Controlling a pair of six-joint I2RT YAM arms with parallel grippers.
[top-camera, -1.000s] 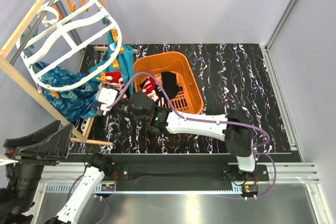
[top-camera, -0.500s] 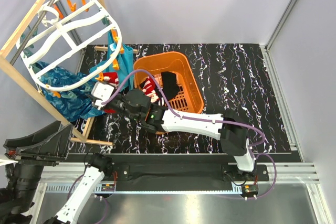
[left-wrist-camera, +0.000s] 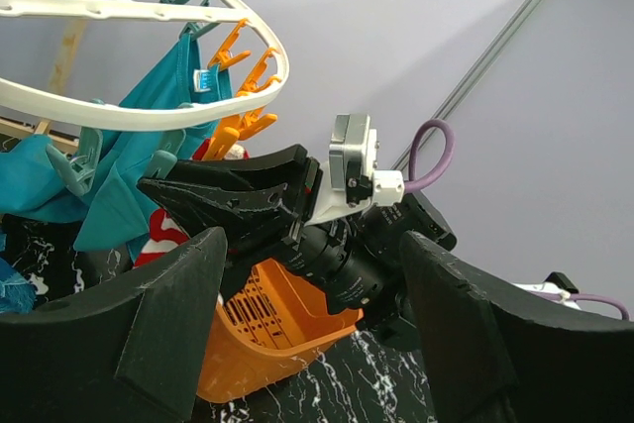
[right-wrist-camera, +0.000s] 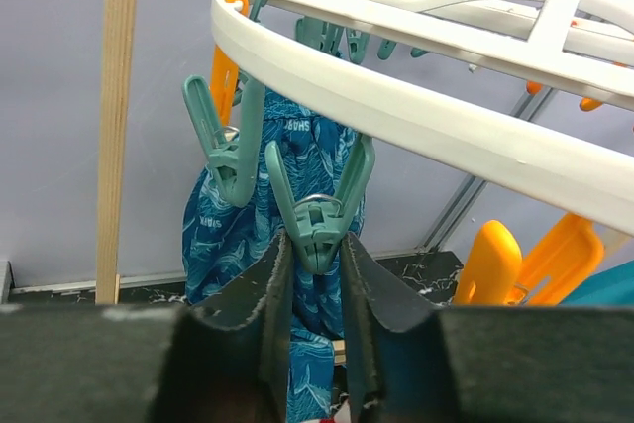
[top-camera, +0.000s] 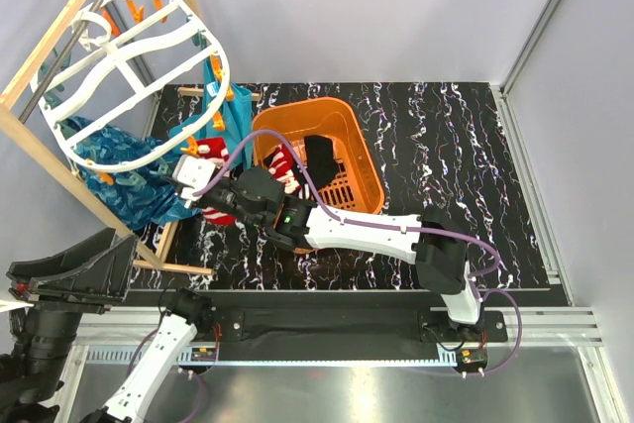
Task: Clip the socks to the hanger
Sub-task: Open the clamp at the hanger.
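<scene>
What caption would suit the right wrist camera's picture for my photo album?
The right gripper brackets a teal peg hanging from the white hanger, blue patterned cloth behind.

A robotics lab test cell: a black marbled table point(top-camera: 446, 146) boxed in by plain grey panels point(top-camera: 396, 7) behind and beside it, a metal corner post point(top-camera: 543, 17) at its far corner, an aluminium rail point(top-camera: 555, 322) and purple cabling point(top-camera: 516, 324) along its near edge

Orange basket point(top-camera: 359, 156), teal cloths point(top-camera: 139, 190), wooden frame point(right-wrist-camera: 119, 116), marbled table point(top-camera: 446, 146)
</scene>
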